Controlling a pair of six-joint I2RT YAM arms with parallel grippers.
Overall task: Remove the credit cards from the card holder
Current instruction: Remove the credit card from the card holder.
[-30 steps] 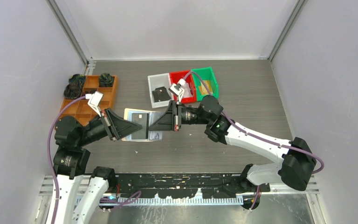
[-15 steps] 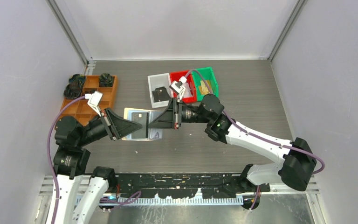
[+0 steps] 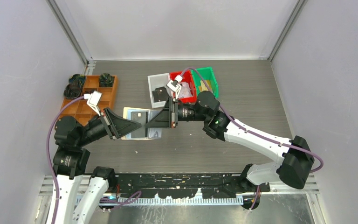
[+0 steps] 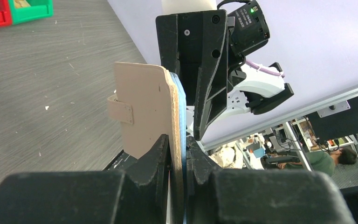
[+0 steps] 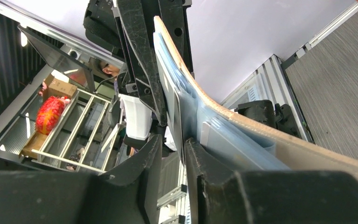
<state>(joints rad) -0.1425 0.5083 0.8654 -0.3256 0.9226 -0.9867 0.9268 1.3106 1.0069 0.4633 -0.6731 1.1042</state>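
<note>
The tan card holder hangs open above the table, its clear sleeves facing up in the top view. My left gripper is shut on one edge of it; in the left wrist view the cover with its snap tab stands edge-on between my fingers. My right gripper meets it from the other side. In the right wrist view its jaws stand open, with a thin sleeve edge lying against one finger. Pale credit cards sit in the bluish sleeves against the bent cover.
An orange compartment tray with dark items sits at the left. Behind the grippers stand a white bin holding a black item, a red bin and a green bin. A black rail runs along the near edge.
The right gripper's jaws have opened, and the right wrist has shifted slightly left and away. The left arm and the card holder have stayed in place.
</note>
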